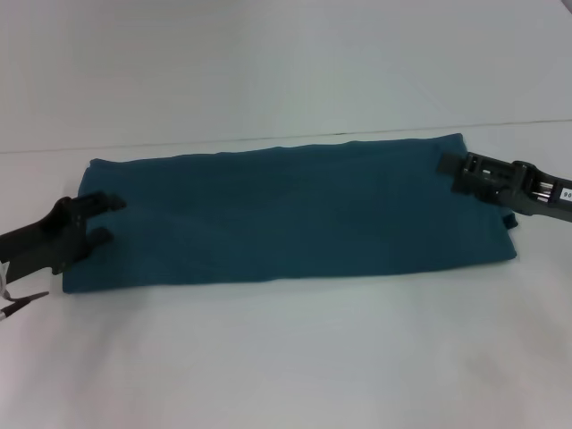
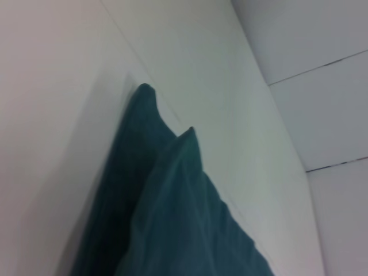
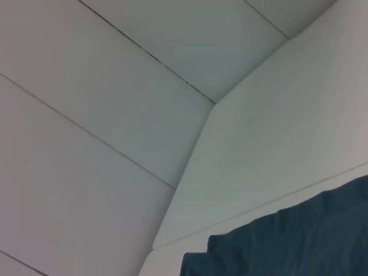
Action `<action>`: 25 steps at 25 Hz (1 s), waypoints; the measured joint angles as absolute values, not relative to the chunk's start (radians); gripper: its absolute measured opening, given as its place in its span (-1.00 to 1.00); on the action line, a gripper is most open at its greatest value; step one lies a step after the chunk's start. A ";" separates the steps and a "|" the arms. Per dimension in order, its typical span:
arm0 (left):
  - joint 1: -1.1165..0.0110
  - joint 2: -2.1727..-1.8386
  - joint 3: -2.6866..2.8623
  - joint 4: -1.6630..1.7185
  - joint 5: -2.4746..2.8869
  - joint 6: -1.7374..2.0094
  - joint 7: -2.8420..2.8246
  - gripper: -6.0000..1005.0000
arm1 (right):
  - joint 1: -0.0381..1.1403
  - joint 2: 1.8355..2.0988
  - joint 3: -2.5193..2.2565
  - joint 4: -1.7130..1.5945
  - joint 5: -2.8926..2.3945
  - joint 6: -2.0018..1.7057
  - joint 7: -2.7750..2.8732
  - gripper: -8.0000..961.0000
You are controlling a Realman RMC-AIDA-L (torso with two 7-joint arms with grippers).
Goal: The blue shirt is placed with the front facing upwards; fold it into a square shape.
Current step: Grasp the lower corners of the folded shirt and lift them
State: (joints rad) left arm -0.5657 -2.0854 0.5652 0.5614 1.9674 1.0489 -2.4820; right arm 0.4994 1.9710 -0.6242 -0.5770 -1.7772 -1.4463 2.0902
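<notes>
Tabletop nearest; blue shirt soft, light, limp (layers slip). Left gripper released at 9 o'clock end; right gripper at 3, can't tell; I'd take corners.

— Any lettering to log?
— Nothing I can read. My right claw carries a small white label further back on its body, marked with dark characters too blurred to make out.
— And the blue shirt?
— Plain teal side up; no print or tag text visible.
</notes>
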 joint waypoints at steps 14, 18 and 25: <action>-0.575 -2.082 0.607 0.495 2.007 0.956 -2.484 0.26 | 0.492 1.968 -0.627 -0.552 -1.777 -1.448 2.089 0.89; -0.557 -2.085 0.584 0.568 1.966 1.017 -2.481 0.26 | 0.488 1.968 -0.626 -0.552 -1.777 -1.452 2.089 0.88; -0.619 -2.077 0.599 0.543 1.967 0.868 -2.475 0.26 | 0.486 1.971 -0.631 -0.552 -1.776 -1.447 2.089 0.89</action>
